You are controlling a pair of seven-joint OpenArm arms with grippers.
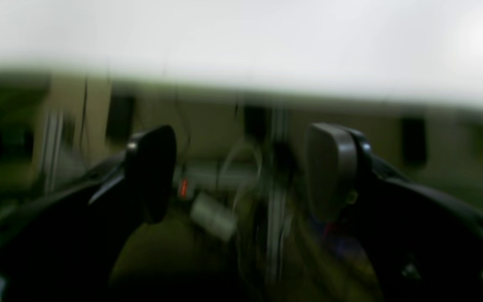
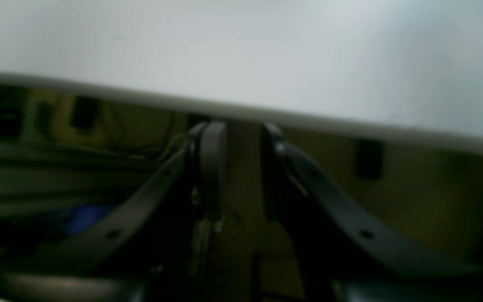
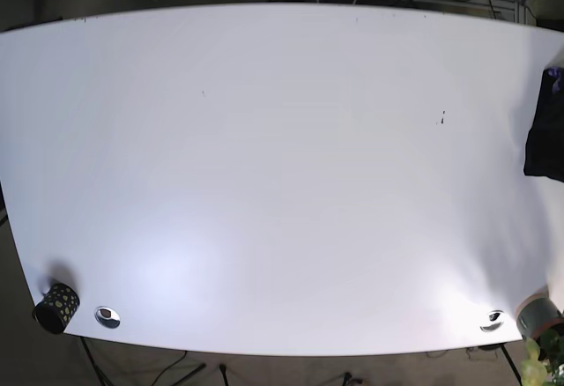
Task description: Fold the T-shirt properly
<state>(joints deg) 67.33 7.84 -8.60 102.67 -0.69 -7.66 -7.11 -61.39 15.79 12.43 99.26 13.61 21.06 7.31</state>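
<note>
Only a dark piece of cloth (image 3: 544, 132) at the right edge of the base view could be the T-shirt; it hangs or lies at the bench (image 3: 282, 183) rim there, mostly cut off by the frame, so its long axis and how it is spread cannot be told. Nothing else lies on the white top apart from a spotted cup, a plant pot and small fittings near the front corners.

Only the tips of the arms show at the top edge of the base view. Both wrist cameras look out past the bench edge, with the white top filling the upper part of each picture and blurred clutter beyond. The left gripper (image 1: 241, 167) has its jaws wide apart and empty. The right gripper (image 2: 243, 167) has its jaws nearly together, a narrow gap between them and nothing in it.

Since the left arm sits on the base view's right, it looks the nearer one to the cloth. The coming move probably calls for bringing the T-shirt onto the bare top, where it can be laid flat.
</note>
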